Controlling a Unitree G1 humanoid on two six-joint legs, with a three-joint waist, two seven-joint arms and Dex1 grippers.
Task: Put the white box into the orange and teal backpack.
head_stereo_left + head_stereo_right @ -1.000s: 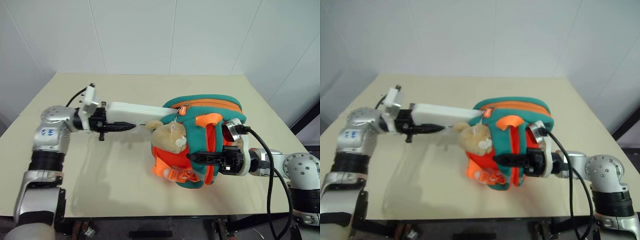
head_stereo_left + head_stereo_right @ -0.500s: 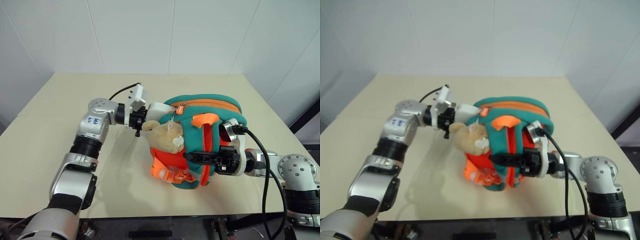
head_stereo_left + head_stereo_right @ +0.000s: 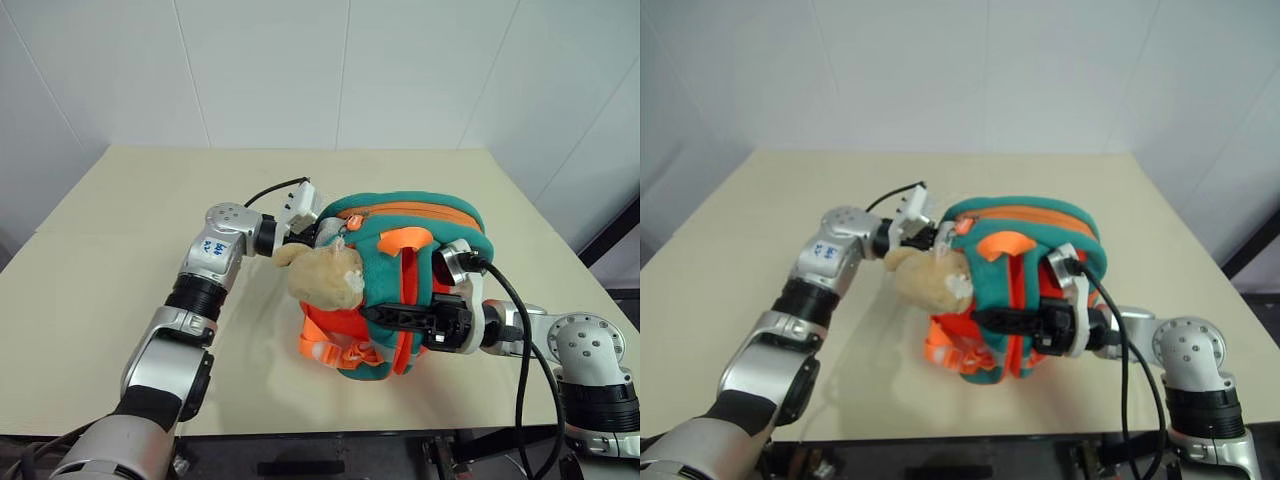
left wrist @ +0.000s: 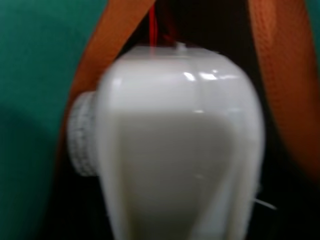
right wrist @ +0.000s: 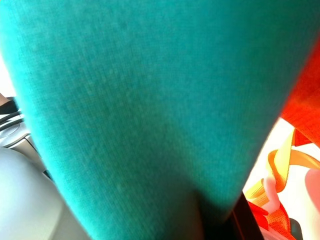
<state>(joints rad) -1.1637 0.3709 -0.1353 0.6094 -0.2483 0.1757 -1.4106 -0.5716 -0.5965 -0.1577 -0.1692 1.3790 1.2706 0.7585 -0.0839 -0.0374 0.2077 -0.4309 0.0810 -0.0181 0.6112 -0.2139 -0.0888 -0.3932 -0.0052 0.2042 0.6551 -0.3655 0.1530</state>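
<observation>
A bare test room or lab: a plain beige table (image 3: 120,250) fills the lower frame, boxed in by white panelled walls (image 3: 270,70) across the top.

Beige table (image 3: 120,220) stretching out under it all, white wall panels (image 3: 270,70) behind. A tan plush bear (image 3: 322,277) hangs on the backpack, head tipped toward the near edge.

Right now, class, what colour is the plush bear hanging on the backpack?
Tan. The plush bear shows best in the left eye view, against the orange and teal backpack.
</observation>
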